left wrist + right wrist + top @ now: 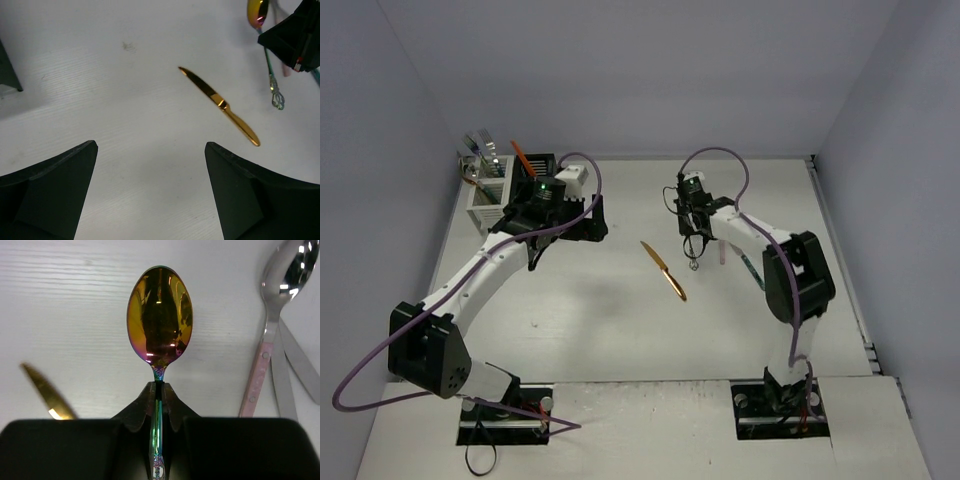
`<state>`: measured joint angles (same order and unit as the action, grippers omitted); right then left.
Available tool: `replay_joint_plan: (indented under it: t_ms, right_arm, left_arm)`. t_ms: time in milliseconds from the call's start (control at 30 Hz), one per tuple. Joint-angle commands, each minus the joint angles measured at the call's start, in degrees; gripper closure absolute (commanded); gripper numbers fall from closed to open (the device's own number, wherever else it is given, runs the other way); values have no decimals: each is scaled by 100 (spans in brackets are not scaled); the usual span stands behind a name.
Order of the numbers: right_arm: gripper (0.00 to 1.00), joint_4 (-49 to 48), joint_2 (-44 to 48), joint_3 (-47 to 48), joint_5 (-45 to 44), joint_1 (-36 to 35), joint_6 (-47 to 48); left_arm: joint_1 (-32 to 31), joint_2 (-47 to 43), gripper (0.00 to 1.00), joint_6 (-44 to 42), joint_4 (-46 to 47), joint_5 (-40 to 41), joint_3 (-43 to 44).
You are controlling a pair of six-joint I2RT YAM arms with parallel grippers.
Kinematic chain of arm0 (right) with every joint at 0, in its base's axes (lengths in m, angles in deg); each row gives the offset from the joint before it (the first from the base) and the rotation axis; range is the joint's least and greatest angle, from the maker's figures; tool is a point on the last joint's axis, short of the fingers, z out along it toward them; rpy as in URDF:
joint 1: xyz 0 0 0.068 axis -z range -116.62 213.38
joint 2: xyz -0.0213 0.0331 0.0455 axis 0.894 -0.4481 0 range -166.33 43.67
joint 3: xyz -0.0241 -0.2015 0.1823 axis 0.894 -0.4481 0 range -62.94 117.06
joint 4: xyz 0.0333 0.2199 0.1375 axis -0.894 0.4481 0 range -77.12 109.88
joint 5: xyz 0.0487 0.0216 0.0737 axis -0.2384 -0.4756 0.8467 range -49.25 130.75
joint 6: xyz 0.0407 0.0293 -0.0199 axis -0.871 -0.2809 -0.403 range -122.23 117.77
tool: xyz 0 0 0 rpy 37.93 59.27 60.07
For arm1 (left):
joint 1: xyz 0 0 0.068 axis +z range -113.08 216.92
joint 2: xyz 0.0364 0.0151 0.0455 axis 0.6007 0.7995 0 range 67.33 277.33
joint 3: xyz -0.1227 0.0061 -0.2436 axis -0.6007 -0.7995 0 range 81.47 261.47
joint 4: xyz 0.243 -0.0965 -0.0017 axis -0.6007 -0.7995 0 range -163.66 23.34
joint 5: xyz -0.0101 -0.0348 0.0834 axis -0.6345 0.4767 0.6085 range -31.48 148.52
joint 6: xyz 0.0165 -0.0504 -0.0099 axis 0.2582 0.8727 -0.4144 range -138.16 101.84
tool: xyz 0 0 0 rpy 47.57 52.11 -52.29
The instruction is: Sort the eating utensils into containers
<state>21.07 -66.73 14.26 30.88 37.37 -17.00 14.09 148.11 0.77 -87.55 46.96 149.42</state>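
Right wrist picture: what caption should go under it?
The right gripper pinches a rainbow-shiny spoon by its handle, with a pink-handled spoon and a gold knife lying nearby.

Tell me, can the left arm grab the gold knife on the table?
Probably yes. The left gripper is open, and the gold knife lies alone on the table in front of it. The right gripper, holding a spoon, is off to one side.

Glossy iridescent metal spoon (159,315); matt table (65,300)
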Motion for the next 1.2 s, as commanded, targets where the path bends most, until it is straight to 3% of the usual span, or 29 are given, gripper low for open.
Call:
replay_joint_plan:
  t_ms: [0,300,500,667,933,1000,1067,1167]
  right_arm:
    - [100,-769,1374,-211,1075,-296,1136]
    - [100,-1298,2479,-678,2094,-985,1424]
    - [100,-1438,2681,-630,2172,-1367,1285]
    - [100,-1488,2682,-575,2226,-1424,1257]
    - [100,-1523,2669,-520,2213,-1424,1307]
    - [100,-1523,2640,-491,2234,-1424,1301]
    - [100,-1523,2623,-464,2244,-1424,1295]
    - [77,-1523,2584,-407,2206,-1424,1301]
  left_arm:
    - [-29,-46,13,445,934,-825,500]
    - [-29,271,14,1458,2249,-1412,693]
    - [-97,359,24,1606,2594,-1638,729]
    - [-221,393,45,1553,2634,-1613,720]
    - [-364,456,92,1449,2634,-1576,695]
    - [-386,463,99,1364,2634,-1562,725]
    - [-389,444,100,1243,2634,-1520,740]
    - [-389,297,100,986,2616,-1313,718]
